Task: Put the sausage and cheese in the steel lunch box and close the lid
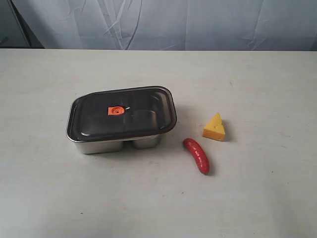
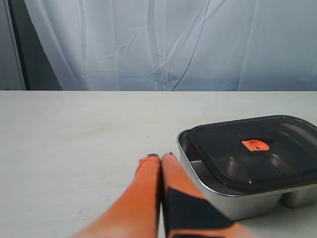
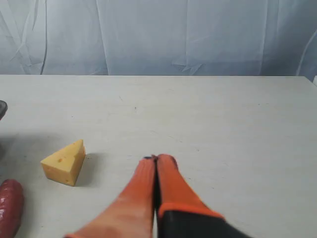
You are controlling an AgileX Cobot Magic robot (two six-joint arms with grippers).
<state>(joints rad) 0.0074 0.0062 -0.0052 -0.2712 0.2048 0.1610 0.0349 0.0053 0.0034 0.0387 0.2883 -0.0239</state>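
The steel lunch box (image 1: 106,145) (image 2: 237,202) stands left of centre with the dark lid (image 1: 124,112) (image 2: 257,151) lying askew on top, its orange valve (image 1: 116,111) (image 2: 255,145) facing up. To its right the red sausage (image 1: 196,155) (image 3: 9,208) lies on the table, and the yellow cheese (image 1: 214,128) (image 3: 63,162) sits just behind it. Neither gripper shows in the exterior view. My left gripper (image 2: 160,157) is shut and empty, held up well above the table. My right gripper (image 3: 157,159) is shut and empty, off to the side of the cheese.
The objects rest on a pale grey table (image 1: 257,198). A wrinkled white curtain (image 1: 163,22) hangs behind its far edge.
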